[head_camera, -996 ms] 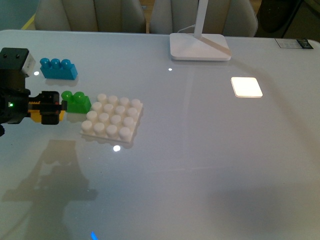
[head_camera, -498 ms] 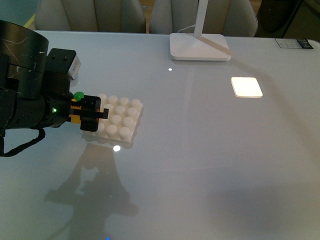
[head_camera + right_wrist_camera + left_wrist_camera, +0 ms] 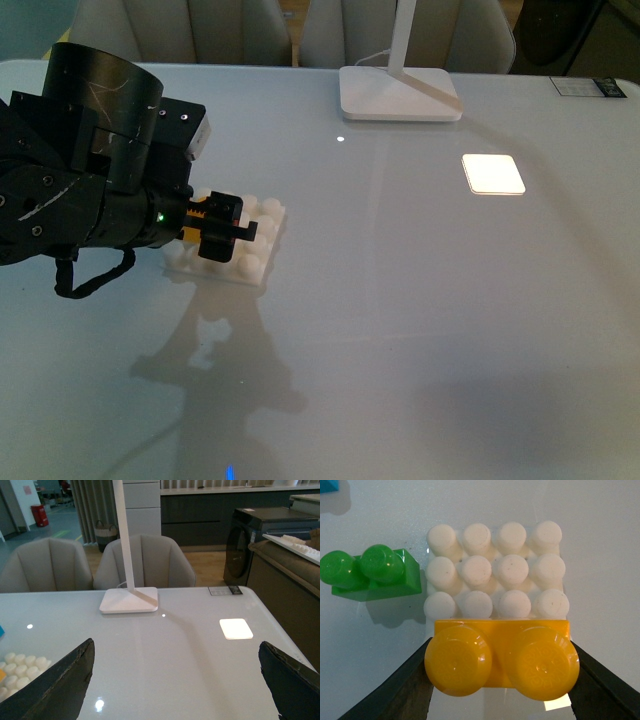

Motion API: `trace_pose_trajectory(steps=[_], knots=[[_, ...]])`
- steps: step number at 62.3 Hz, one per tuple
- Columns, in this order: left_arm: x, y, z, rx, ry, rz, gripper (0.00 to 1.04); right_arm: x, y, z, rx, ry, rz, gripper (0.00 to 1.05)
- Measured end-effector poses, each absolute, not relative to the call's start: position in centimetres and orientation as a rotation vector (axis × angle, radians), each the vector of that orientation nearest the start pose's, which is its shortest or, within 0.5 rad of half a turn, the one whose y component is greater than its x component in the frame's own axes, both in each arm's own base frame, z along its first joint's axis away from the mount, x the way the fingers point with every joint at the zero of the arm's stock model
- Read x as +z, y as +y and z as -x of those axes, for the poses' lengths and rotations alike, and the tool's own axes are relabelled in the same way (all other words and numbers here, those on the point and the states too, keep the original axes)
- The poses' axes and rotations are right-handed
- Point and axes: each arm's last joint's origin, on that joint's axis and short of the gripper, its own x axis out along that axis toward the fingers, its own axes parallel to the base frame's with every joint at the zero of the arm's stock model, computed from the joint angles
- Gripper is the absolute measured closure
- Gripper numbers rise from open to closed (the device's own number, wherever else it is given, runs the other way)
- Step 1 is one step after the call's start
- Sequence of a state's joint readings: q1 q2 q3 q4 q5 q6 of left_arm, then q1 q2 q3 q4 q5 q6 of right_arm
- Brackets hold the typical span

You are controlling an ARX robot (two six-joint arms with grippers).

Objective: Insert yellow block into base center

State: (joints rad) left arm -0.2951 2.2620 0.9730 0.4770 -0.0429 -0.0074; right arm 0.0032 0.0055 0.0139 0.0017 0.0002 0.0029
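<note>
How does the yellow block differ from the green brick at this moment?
The yellow block is glossy orange-yellow; the green brick is green. The left claw grips the yellow block; the green brick lies free on the table. The yellow block hides one edge row of the base; the green brick sits beside the base. Both have two round studs.

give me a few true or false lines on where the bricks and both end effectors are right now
1. The left end effector holds the yellow block. True.
2. The yellow block sits over the base's centre studs. False: the centre studs are bare; the block covers an edge row.
3. The green brick lies on the table beside the base. True.
4. The right end effector grips the green brick. False: it is open and empty.
</note>
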Motion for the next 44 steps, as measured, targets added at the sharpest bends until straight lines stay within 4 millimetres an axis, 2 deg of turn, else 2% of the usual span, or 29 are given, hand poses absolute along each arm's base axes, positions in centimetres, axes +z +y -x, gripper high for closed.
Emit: trace_pose_trajectory(steps=[27,44], knots=[[0.8,-12.6,-37.1,-0.259,0.827,-0.175,0.41,16.8,0.0,-9.7,0.003,-0.01,-0.003,0.09],[0.8,-13.5,-37.7,-0.263,0.825,-0.187,0.41,16.8,0.0,-9.7,0.003,-0.01,-0.003,0.09]])
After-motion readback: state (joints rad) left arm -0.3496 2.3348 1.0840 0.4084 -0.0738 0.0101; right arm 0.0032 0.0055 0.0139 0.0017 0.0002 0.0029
